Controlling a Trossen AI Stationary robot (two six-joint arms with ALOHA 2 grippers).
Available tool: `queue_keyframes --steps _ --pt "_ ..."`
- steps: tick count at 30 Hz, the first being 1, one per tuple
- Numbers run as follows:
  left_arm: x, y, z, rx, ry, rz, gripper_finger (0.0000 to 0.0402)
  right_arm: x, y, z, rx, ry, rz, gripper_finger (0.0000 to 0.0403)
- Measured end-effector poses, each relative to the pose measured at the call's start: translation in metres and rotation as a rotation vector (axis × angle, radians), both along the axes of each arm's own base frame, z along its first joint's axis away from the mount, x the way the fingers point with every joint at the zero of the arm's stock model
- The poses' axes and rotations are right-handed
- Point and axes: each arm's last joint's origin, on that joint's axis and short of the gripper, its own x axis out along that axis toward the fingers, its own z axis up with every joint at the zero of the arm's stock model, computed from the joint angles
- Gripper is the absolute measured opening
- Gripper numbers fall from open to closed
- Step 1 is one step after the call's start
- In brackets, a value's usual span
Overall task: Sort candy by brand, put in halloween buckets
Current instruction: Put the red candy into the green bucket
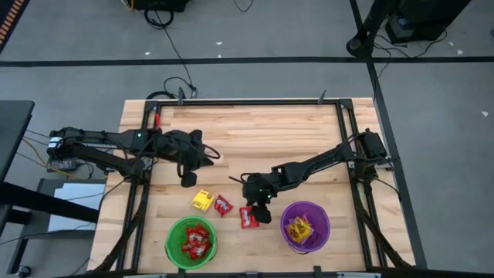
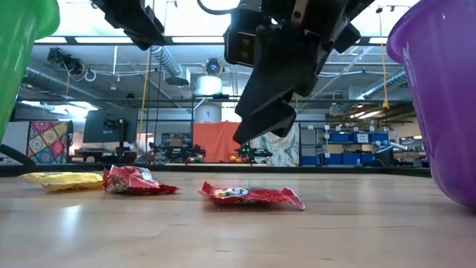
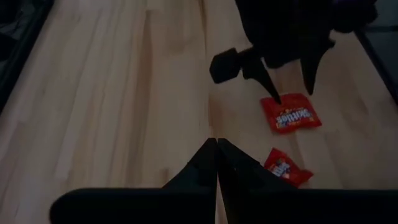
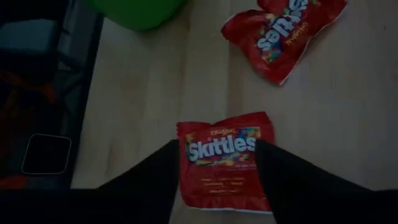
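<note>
We see the green bucket near left, holding red packets, and the purple bucket near right, holding yellow. Between them, the right gripper hovers with fingers apart astride a red Skittles packet lying flat. We should descend squarely and pinch its middle. The left gripper, fingers together, waits far left.

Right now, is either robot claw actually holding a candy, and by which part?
No. The right gripper is open, hanging astride a red Skittles packet lying on the table. The left gripper is shut, empty.
</note>
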Motion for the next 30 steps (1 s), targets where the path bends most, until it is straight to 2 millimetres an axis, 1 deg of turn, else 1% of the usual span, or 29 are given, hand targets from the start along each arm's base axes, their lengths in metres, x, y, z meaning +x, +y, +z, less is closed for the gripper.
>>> queue_keyframes --steps 6,11,14,19,22,26,30 --pt "-0.001 0.0 -0.001 -0.004 0.015 0.004 0.0019 -0.001 0.002 -0.002 -0.041 -0.006 -0.023 0.0282" --pt "-0.001 0.0 -0.001 -0.005 0.014 0.004 0.0019 -0.004 0.005 -0.005 -0.137 0.004 -0.047 0.0317" --pt "-0.001 0.0 -0.001 -0.005 0.013 0.004 0.0019 -0.006 0.006 -0.006 -0.179 0.023 -0.063 0.0322" --pt "-0.001 0.0 -0.001 -0.005 0.013 0.004 0.0019 -0.006 0.011 -0.005 -0.163 0.011 -0.067 0.0316" --pt "-0.001 0.0 -0.001 -0.005 0.012 0.004 0.0019 -0.005 0.016 -0.012 -0.14 0.03 -0.07 0.0311" --pt "0.0 0.0 -0.001 -0.005 0.008 0.004 0.0019 -0.003 0.022 -0.032 -0.132 0.069 -0.054 0.0309" --pt "0.0 0.0 -0.001 -0.005 0.008 0.004 0.0019 0.0 0.022 -0.039 -0.119 0.077 -0.06 0.0308"
